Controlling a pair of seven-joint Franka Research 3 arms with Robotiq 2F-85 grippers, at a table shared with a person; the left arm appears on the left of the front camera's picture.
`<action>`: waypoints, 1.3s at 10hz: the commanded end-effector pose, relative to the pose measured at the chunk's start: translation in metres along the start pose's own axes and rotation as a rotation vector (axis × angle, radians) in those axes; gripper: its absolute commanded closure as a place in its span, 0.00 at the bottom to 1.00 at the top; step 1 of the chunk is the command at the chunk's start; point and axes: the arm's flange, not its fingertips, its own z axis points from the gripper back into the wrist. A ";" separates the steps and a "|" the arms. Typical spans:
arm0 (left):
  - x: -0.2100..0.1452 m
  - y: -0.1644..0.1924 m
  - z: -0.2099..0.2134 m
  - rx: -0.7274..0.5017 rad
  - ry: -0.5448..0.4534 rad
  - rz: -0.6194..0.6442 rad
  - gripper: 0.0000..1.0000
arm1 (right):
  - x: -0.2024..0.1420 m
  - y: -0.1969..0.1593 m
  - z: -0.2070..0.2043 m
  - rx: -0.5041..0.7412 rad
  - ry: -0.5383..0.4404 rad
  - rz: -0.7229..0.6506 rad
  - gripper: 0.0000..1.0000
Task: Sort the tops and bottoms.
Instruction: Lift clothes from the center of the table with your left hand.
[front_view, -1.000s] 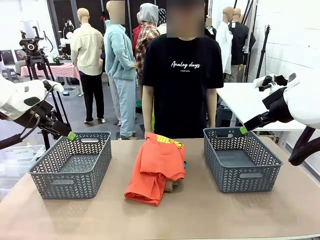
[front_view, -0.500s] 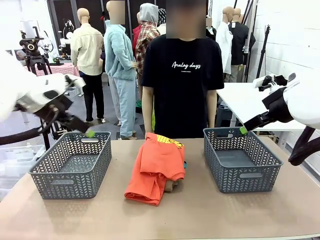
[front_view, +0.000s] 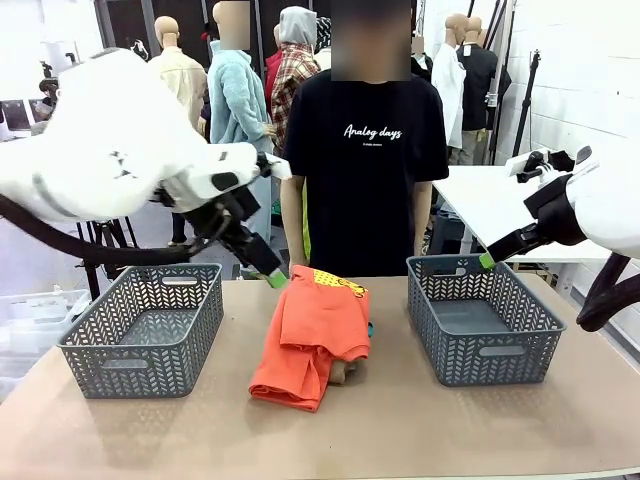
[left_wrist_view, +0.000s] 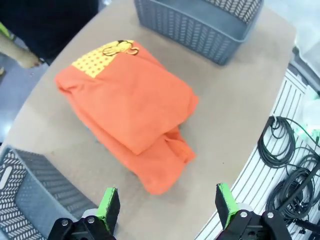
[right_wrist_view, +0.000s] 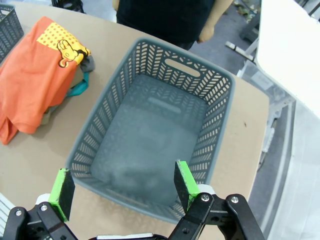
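Orange-red cloth, the folded T-shirt (front_view: 312, 335), lies mid-table between the left basket (front_view: 130, 372) and the right basket (front_view: 490, 362), with its long axis running from me toward the person. My left gripper (front_view: 275, 279) hangs high between the left basket and the shirt, jaws spread and empty, so the shirt lies below and to its right. My right gripper (front_view: 487, 261), also spread and empty, hovers high above the right basket's near side, well apart from the shirt. I judge the left arm is the nearer one for the pick.

Front cam faces person (front_view: 365, 170) across table (front_view: 400, 430); L/R wrist cams look down, both w/ orange tee (left_wrist_view: 130, 100).
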 end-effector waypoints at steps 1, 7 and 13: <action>0.014 0.019 -0.013 0.046 0.042 0.035 0.00 | 0.000 -0.001 -0.003 0.012 -0.009 -0.012 0.00; 0.022 0.018 -0.034 0.069 -0.028 0.092 0.00 | 0.000 -0.001 -0.003 0.012 -0.009 -0.012 0.00; 0.087 0.023 -0.133 0.148 0.104 0.211 0.00 | 0.000 -0.001 -0.003 0.012 -0.009 -0.012 0.00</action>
